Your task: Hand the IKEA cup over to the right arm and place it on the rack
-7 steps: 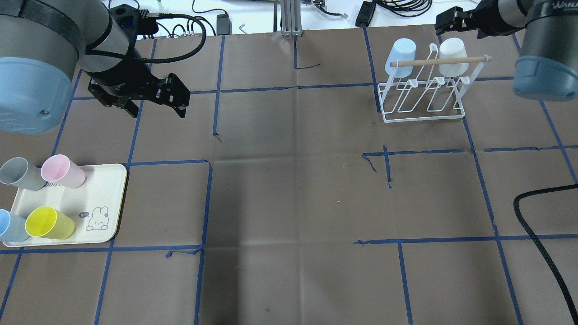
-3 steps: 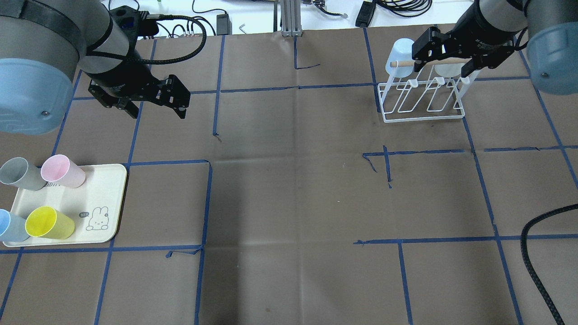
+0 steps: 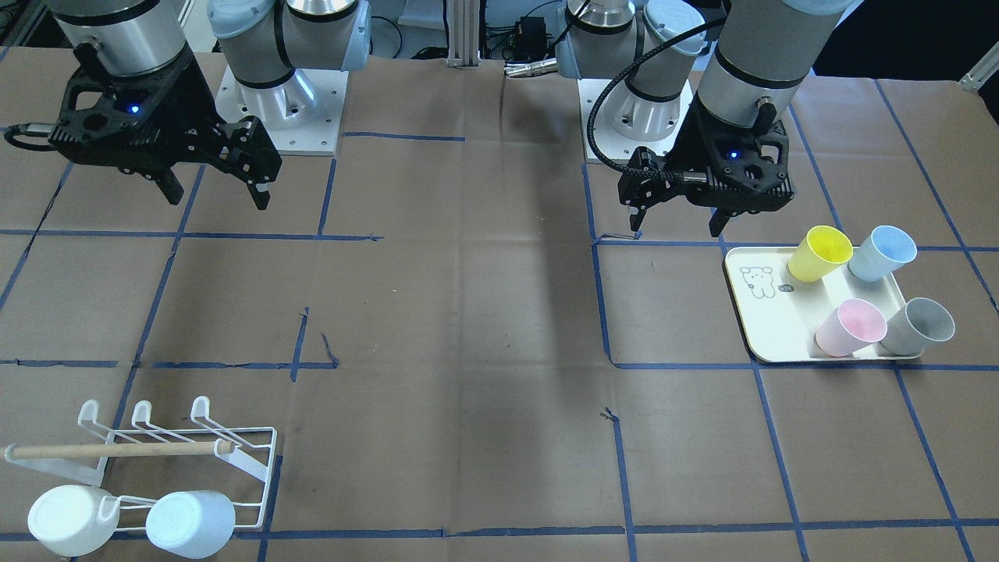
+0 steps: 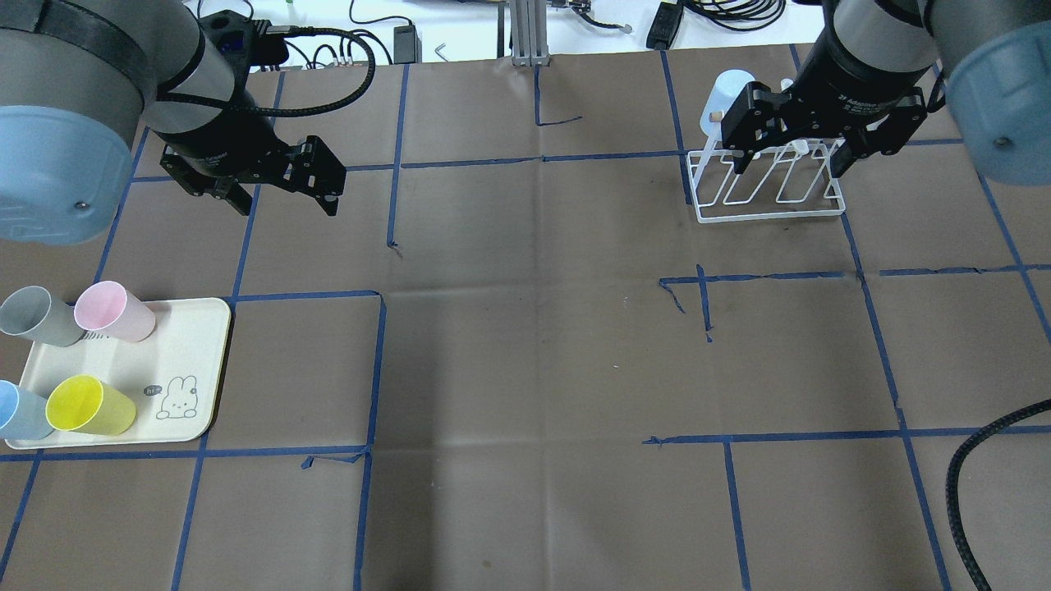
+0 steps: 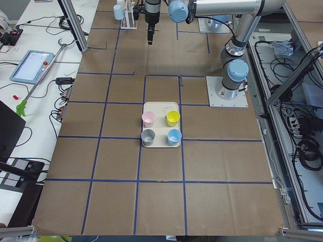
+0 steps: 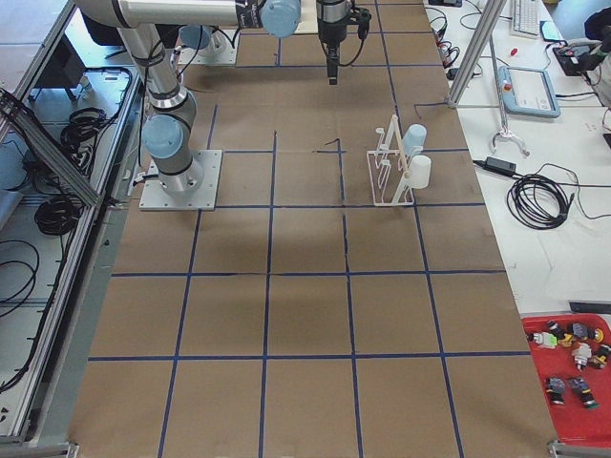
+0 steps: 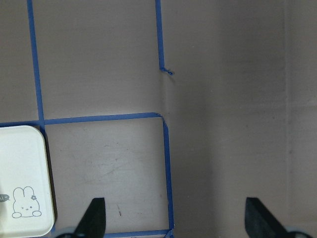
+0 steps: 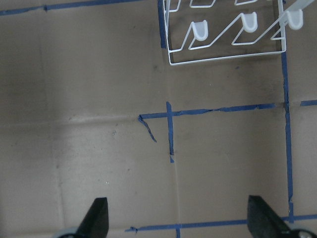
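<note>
Several plastic cups lie on the cream rabbit tray (image 4: 193,353) at the near left: pink (image 4: 115,310), grey (image 4: 37,316), yellow (image 4: 89,405) and pale blue (image 4: 15,412). My left gripper (image 4: 286,203) hangs open and empty above the table, beyond the tray; the tray corner (image 7: 25,178) shows in its wrist view. The white wire rack (image 4: 772,215) stands at the far right. It holds a pale blue cup (image 3: 191,523) and a white cup (image 3: 70,519). My right gripper (image 4: 788,170) is open and empty, high over the open table on the rack's near side (image 8: 223,59).
A wooden dowel (image 3: 117,450) lies across the rack. A black cable (image 4: 965,460) loops in at the near right. Blue tape lines grid the brown table cover. Cables and adapters lie past the far edge.
My right arm has swung in from the far right corner to above the table in front of the rack, now covering the white cup in the overhead view. My left arm has not moved.
</note>
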